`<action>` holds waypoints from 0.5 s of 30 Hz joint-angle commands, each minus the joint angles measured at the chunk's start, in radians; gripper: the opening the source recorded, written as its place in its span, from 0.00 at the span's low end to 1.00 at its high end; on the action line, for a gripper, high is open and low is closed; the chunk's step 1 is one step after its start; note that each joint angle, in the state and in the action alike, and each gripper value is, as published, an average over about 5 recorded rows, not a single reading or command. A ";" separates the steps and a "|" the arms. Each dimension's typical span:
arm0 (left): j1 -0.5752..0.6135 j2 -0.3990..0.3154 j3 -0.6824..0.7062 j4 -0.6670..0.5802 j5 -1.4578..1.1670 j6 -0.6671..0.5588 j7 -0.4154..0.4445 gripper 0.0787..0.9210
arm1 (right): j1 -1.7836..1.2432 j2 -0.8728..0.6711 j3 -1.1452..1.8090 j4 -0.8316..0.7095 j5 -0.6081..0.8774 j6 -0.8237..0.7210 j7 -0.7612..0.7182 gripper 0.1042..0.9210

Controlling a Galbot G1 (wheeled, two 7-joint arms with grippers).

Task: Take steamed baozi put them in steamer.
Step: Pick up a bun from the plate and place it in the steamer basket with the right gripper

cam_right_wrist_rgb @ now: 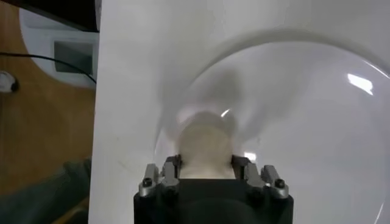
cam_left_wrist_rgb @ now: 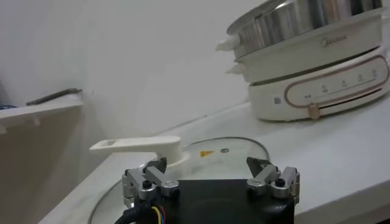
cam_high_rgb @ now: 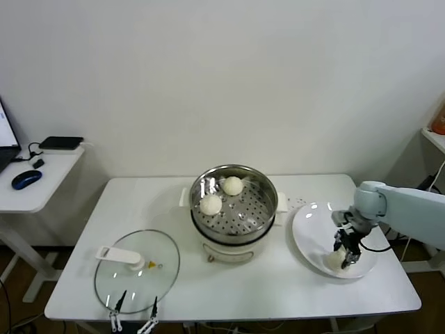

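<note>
The steamer stands mid-table, a shiny steel pot on a white base. Two steamed baozi rest on its perforated tray. To its right lies a white plate. My right gripper is down on that plate, closing on a third cream-white baozi. In the right wrist view this baozi fills the gap of the right gripper, a finger against each side. My left gripper hangs open at the table's front edge, empty, in front of the glass lid.
A glass lid with a white handle lies flat at the front left, seen close in the left wrist view beyond the left gripper. A side desk with a mouse stands at far left. A wall socket strip sits just to the right of the steamer.
</note>
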 commanded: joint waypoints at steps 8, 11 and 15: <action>0.003 0.010 0.002 -0.005 0.000 0.000 0.001 0.88 | 0.578 0.129 -0.308 0.122 0.206 0.213 -0.107 0.59; 0.001 0.009 0.005 -0.002 0.001 -0.001 0.001 0.88 | 0.660 0.172 -0.291 0.162 0.190 0.320 -0.119 0.60; 0.001 0.007 0.008 0.001 0.002 0.000 -0.001 0.88 | 0.707 0.204 -0.198 0.247 0.102 0.440 -0.105 0.62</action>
